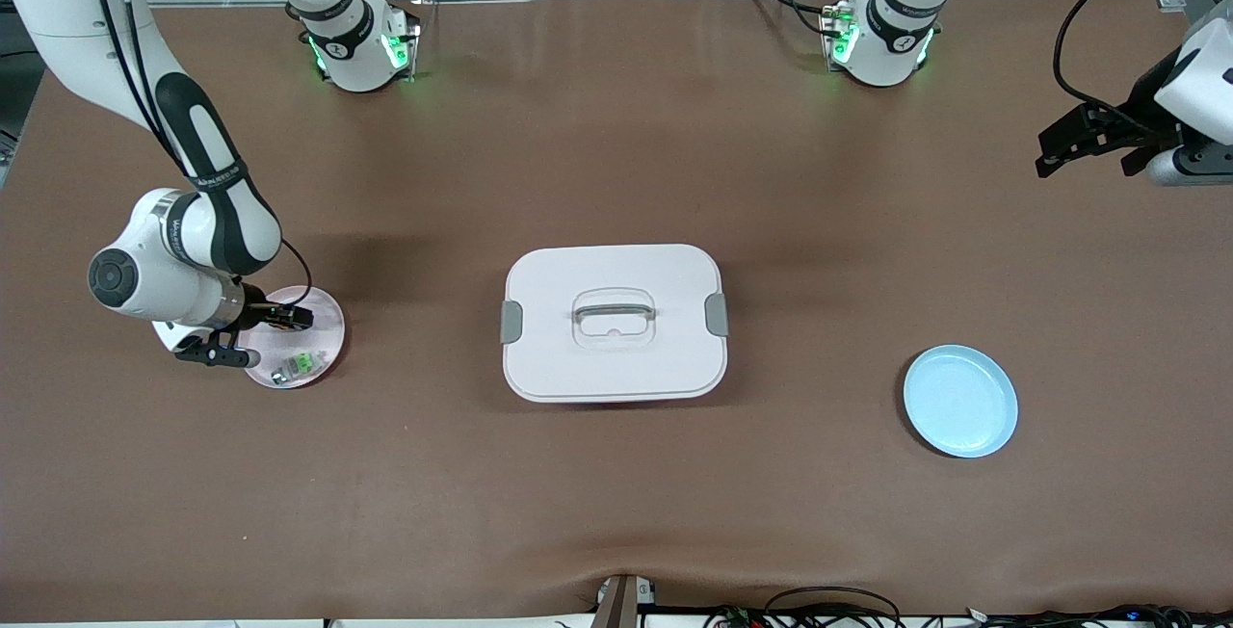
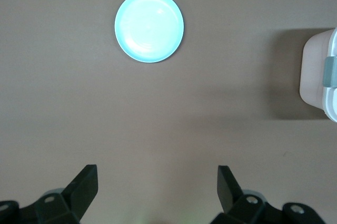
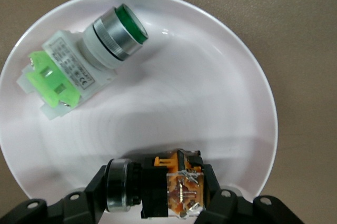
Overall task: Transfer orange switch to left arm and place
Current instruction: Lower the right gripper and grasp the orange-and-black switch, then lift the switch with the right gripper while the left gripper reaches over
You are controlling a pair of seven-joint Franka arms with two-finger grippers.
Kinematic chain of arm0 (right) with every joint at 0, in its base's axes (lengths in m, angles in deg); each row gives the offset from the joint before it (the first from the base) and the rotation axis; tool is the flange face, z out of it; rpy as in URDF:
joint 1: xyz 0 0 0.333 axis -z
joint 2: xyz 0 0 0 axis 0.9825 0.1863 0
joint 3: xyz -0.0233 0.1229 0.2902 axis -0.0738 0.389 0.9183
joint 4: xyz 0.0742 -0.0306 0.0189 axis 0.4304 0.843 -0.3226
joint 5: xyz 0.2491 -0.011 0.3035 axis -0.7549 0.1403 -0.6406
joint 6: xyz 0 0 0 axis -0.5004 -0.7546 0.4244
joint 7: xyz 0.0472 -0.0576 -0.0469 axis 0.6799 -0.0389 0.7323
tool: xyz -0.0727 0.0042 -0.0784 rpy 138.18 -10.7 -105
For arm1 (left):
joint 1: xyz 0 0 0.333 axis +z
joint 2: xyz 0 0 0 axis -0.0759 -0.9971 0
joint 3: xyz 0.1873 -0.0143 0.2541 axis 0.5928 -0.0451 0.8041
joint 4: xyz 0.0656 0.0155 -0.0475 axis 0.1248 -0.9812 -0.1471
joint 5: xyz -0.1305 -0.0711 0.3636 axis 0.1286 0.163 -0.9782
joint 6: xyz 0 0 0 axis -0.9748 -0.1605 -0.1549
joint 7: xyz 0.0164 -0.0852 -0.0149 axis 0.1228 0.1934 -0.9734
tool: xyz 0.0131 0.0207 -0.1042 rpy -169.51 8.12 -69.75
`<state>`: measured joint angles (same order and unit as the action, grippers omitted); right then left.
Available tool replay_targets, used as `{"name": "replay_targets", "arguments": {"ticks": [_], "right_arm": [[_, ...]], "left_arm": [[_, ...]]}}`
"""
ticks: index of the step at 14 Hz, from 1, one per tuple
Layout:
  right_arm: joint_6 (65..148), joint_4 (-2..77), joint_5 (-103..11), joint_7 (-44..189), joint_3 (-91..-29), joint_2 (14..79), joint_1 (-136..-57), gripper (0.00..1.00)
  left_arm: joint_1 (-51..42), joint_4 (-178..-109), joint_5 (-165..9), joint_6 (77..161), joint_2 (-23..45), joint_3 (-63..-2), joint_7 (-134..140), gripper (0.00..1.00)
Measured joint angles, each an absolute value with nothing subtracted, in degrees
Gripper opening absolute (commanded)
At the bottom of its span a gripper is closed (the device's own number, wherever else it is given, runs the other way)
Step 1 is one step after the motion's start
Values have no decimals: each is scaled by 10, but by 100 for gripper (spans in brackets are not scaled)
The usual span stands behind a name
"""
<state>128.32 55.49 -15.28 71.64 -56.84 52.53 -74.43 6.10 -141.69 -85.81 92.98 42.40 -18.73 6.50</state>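
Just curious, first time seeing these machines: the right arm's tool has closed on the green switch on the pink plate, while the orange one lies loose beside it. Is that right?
Not quite: it is the other way round. The right wrist view shows the right tool shut on the orange switch, while the green switch lies loose beside it on the pink plate.

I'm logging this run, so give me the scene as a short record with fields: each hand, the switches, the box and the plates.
right hand: down on the pink plate, shut on the orange switch
left hand: open, holding nothing, waiting over the table's left-arm end
green switch: lying on its side on the pink plate, untouched
box: mid-table, lid on, between the two plates
blue plate: nothing on it, toward the left arm's end
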Motion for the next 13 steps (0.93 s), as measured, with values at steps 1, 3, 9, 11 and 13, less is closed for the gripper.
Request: {"name": "replay_targets", "arguments": {"ticks": [1,3,9,11,13], "right_arm": [[1277,553,-154,716,-569,525,-744,0],[1253,545,-166,714,-570,525,-743,0],[1045,426,-185,603,-572,520,-743,0],[991,392,-201,563,-571,519,-744,0],[939,360,-223,517,-570,519,-745,0]], "left_arm": [[61,-1417,-858,930,424,-187,65,100],[61,-1417,-858,930,424,-187,65,100],[58,-1403,-858,928,424,-191,65,100],[56,-1384,-855,912,424,-209,65,100],[54,-1363,-841,898,425,-227,64,100]]}}
